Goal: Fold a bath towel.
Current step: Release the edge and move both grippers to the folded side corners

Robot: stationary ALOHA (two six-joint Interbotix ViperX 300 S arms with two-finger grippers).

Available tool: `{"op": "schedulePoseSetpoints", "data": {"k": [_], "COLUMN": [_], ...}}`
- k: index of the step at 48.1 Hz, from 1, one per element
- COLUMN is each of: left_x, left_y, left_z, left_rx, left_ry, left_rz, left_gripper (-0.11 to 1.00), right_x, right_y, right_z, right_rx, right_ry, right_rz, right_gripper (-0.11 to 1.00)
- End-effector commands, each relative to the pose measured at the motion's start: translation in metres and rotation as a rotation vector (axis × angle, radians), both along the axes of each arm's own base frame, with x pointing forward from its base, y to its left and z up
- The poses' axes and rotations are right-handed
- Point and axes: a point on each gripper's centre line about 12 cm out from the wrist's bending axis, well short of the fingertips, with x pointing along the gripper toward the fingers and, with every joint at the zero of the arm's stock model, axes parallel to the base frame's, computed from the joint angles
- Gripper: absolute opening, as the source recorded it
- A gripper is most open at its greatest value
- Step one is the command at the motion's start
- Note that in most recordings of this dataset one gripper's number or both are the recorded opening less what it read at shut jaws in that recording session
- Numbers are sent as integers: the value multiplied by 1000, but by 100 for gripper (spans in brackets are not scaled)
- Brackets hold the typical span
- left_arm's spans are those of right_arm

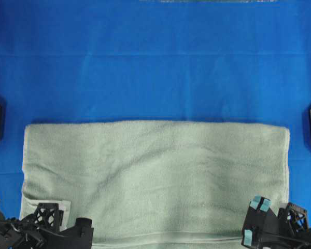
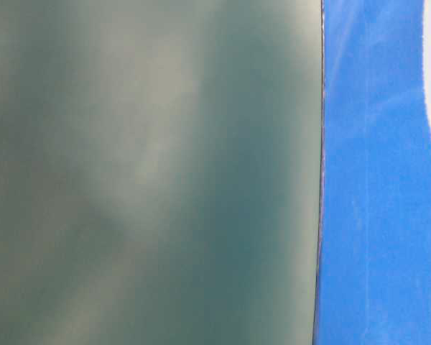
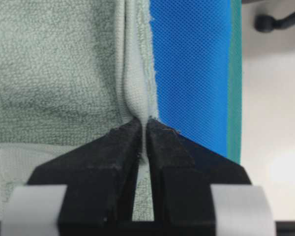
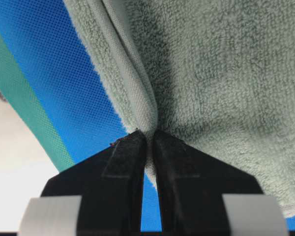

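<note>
A large, pale sage-green terry cloth bath towel lies spread flat across a bright blue smooth sheet, filling the near half of the overhead view. It looks already doubled, with a hemmed edge running along its near side. The table-level view is almost wholly blocked by blurred green cloth close to the lens.

I judge the towel soft, limp and fuzzy, heavy enough to sag and drag if lifted. It should not slip easily, since the terry pile grips. The flatter, lighter woven hems at the corners look like the best places to take hold.

My left gripper sits at the near left corner. Its black fingers are almost pressed together, pinching a thin upright ridge of the towel's hem, with blue sheet just to the right.

My right gripper is at the near right corner. Its fingers are likewise nearly closed, nipping a gathered fold of hem that rises between them.

Both corners seem held firmly enough to lift together.
</note>
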Motion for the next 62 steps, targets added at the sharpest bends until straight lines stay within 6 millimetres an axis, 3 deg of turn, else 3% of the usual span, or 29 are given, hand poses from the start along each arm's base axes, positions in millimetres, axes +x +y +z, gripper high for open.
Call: {"op": "schedulePoseSetpoints", "data": {"k": [1,5,11,14,16,23,28,31,38,44,57,62], "left_x": [3,5,11,12,11,8,6,1,-15,-28,-25,-28], "left_y": [-2,0,10,17,24,53,86,117,182,217,227,243], "left_z": [10,14,28,36,45,76,94,98,86,73,55,32], "left_rx": [-21,-21,-16,-7,5,80,183,263,326,347,344,347], "left_ry": [-27,-31,-39,-35,-31,-57,-107,-109,-36,8,-39,-22], "left_rz": [-1,1,19,29,33,23,26,64,231,315,233,245], "left_gripper": [11,35,72,82,81,76,77,77,77,77,77,77], "right_x": [0,0,-2,-3,-3,-4,-6,-10,-17,-20,-16,-14], "right_y": [5,4,-5,-10,-14,-48,-92,-119,-170,-196,-225,-234], "right_z": [7,8,16,25,33,64,74,74,76,73,43,27], "right_rx": [25,14,-36,-64,-84,-180,-302,-363,-373,-359,-331,-338], "right_ry": [-18,-15,4,-3,-14,-42,-15,9,-14,-44,-20,-3], "right_rz": [7,8,7,15,18,-7,-86,-128,-149,-131,-102,-92], "right_gripper": [8,11,47,63,66,56,58,57,57,57,57,57]}}
